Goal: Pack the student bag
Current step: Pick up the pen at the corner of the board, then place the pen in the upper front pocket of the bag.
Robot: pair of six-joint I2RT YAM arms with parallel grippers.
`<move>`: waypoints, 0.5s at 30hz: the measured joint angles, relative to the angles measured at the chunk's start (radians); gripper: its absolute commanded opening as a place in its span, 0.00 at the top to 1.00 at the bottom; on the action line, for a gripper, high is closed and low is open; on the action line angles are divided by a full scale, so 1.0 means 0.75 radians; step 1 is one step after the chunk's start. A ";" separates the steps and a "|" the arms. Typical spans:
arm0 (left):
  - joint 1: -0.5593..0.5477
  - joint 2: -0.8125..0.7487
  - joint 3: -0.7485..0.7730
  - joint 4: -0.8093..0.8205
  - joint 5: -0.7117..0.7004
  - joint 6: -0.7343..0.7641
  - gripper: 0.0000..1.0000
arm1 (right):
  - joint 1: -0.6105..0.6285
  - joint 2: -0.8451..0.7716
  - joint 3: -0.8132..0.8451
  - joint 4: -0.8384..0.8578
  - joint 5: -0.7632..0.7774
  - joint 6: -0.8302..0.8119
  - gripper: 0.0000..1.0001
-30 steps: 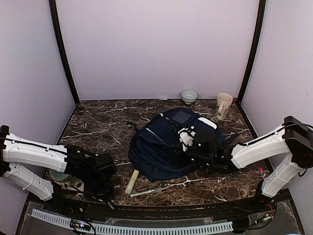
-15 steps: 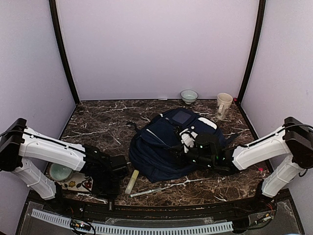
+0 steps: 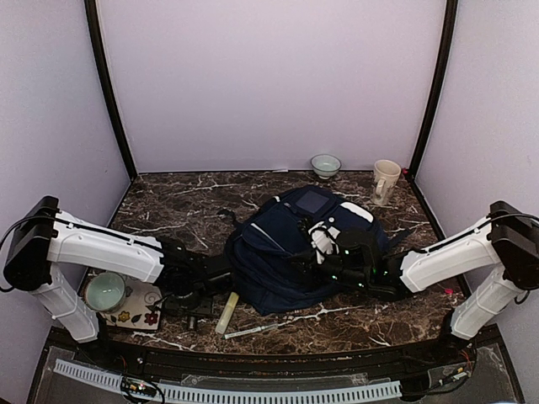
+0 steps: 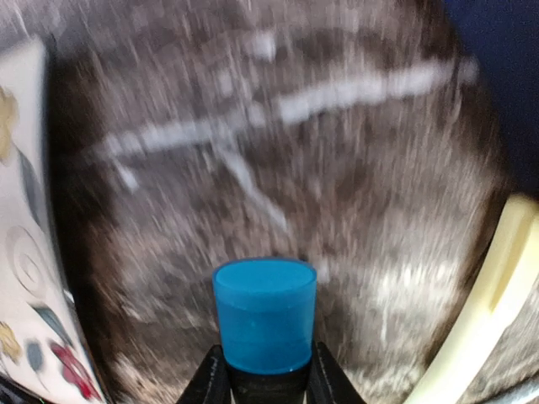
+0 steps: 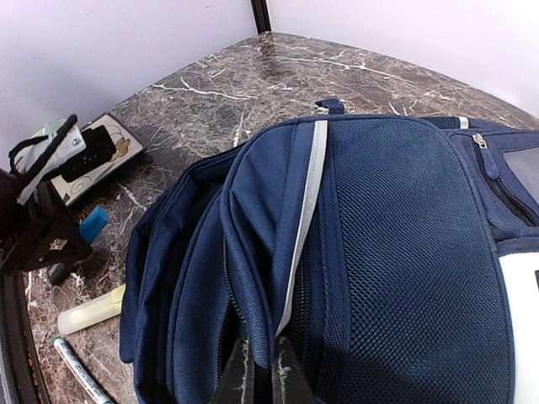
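Nearest us, our left gripper (image 4: 263, 374) is clamped on a blue-capped cylinder (image 4: 264, 311) over the marble table (image 4: 337, 168), beside a pale yellow stick (image 4: 497, 278). Mid-table lies the student bag (image 3: 278, 248), its opening's edge pinched tight in our right gripper (image 5: 261, 370). Farthest stand a bowl (image 3: 325, 164) and a mug (image 3: 385, 180).

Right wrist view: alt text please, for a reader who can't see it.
The right hand pinches a fabric edge of the navy student bag, which fills most of the frame. At left, over the marble table, the left hand holds a blue-capped item, near a pale yellow stick and a pen.
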State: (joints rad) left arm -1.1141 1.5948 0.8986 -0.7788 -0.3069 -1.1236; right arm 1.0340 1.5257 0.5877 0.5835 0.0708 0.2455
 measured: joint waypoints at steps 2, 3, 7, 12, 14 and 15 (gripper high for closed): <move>0.007 0.000 0.018 -0.002 -0.075 0.008 1.00 | 0.000 0.000 0.001 -0.005 -0.005 0.000 1.00; 0.010 0.000 0.032 -0.006 -0.114 0.009 1.00 | 0.001 0.000 0.003 -0.009 -0.006 0.000 1.00; 0.036 -0.006 0.078 0.028 -0.193 0.061 1.00 | 0.000 0.000 0.023 -0.033 -0.006 -0.002 1.00; 0.062 -0.073 0.081 0.152 -0.223 0.198 1.00 | 0.000 0.002 0.076 -0.100 0.006 -0.002 1.00; 0.070 -0.112 0.081 0.210 -0.219 0.253 1.00 | 0.001 0.002 0.096 -0.124 0.012 -0.001 1.00; 0.072 -0.137 0.081 0.248 -0.212 0.288 1.00 | 0.001 0.003 0.106 -0.140 0.013 0.000 1.00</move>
State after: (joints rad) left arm -1.0599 1.4918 0.9596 -0.5926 -0.4656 -0.9077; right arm 1.0344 1.5276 0.6674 0.4786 0.0803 0.2455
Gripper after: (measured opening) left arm 0.285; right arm 0.047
